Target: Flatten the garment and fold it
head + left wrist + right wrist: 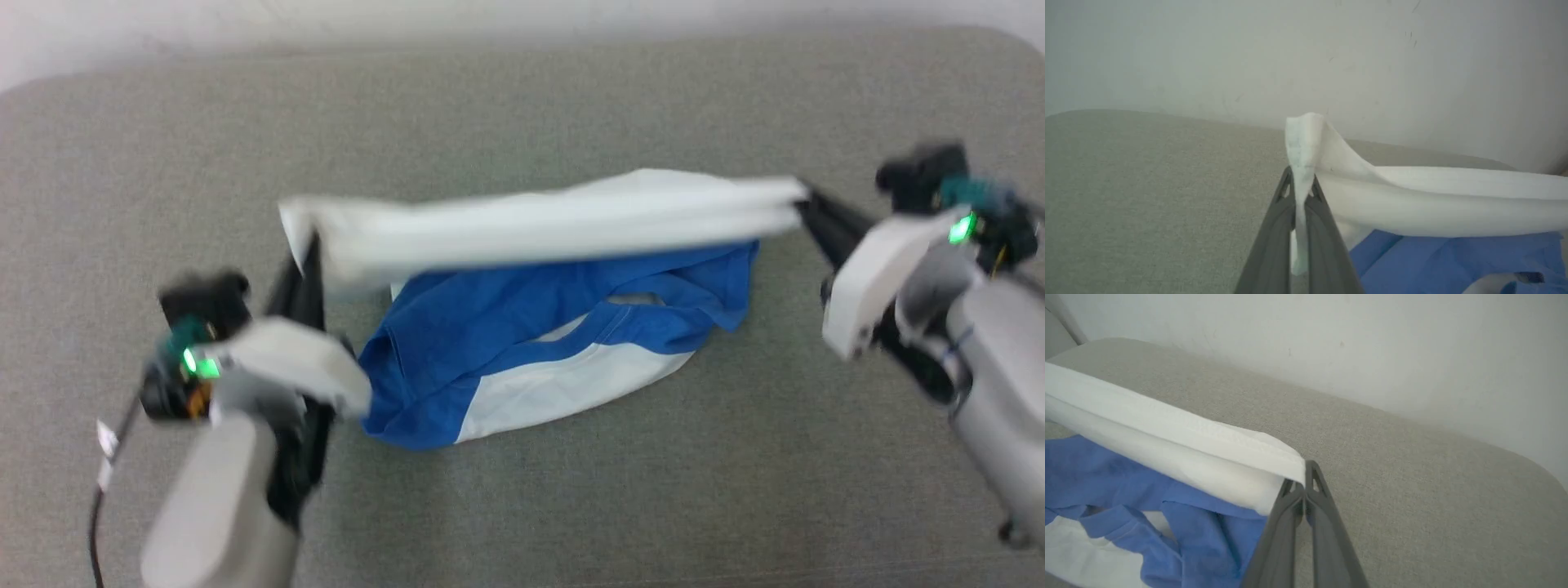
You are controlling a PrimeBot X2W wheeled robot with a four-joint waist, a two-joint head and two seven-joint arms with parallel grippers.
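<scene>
Garment (pixel 522 343) lay on grey fabric surface (pixel 571 506), white edge stretched taut, left gripper (pixel 313 249) pinched its nine-o'clock end, right gripper (pixel 804 208) pinched three-o'clock end

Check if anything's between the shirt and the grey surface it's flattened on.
Nothing visible does. The left gripper and right gripper hold the garment by its white edge; only its own bunched cloth lies on the grey surface.

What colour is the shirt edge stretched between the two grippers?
The shirt edge is white; head view shows it best.
</scene>
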